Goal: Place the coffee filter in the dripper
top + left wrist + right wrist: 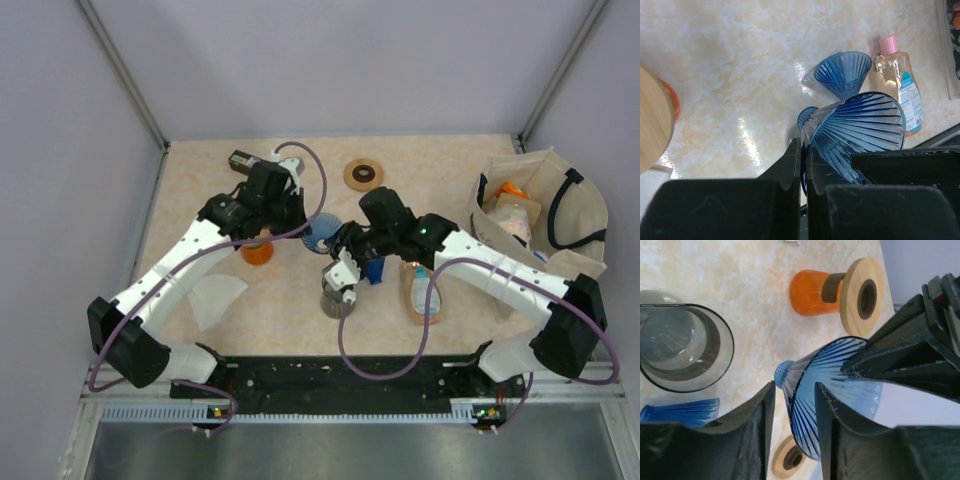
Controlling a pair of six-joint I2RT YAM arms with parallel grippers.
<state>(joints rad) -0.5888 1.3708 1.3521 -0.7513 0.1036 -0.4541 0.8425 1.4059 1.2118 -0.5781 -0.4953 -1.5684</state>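
Observation:
The blue ribbed dripper (320, 232) hangs tilted above the table's middle. My left gripper (303, 218) is shut on its rim, and the left wrist view shows the rim (860, 125) pinched between the jaws (804, 165). My right gripper (337, 245) is open, with one finger (840, 430) inside the dripper (805, 405) and the other outside, straddling the rim. The white coffee filter (215, 298) lies flat on the table at the near left, away from both grippers.
An orange cup with a wooden lid (258, 250) lies under the left arm. A glass carafe (337, 298), a second blue ribbed cone (842, 75) and a pink-capped bottle (420, 290) sit near the middle. A wooden ring (363, 175) is at the back and a tote bag (545, 215) at the right.

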